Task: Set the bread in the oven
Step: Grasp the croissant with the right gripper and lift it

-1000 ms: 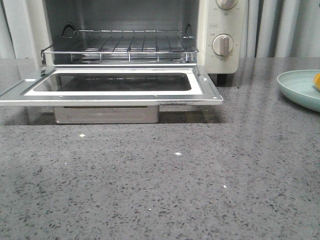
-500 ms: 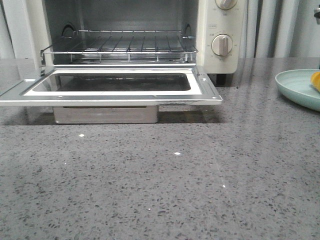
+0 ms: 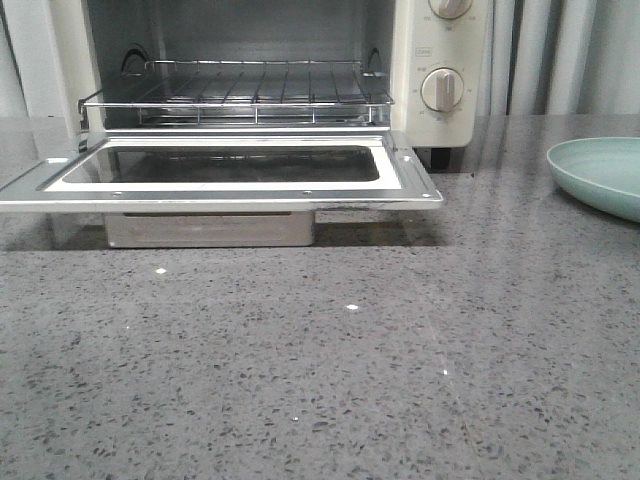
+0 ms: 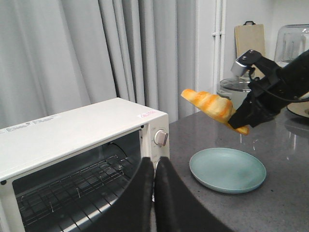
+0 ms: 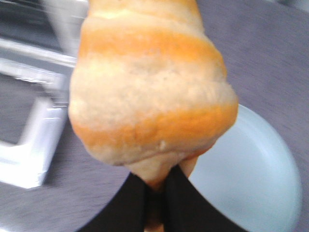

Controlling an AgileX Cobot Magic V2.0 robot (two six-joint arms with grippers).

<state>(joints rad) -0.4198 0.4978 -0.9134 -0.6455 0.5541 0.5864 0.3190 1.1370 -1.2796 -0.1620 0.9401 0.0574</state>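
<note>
The right gripper (image 4: 240, 123) is clamped on one end of the bread (image 4: 208, 104), holding it in the air above the pale green plate (image 4: 227, 169). The left gripper (image 4: 154, 170) has its fingers pressed together, holding nothing. The oven (image 3: 440, 60) stands open; its small labels are too blurred to read.

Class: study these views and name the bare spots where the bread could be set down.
Free: the oven's wire rack, the open door, and the bare plate beside the oven. The counter in front is bare. Nowhere crowded.
</note>
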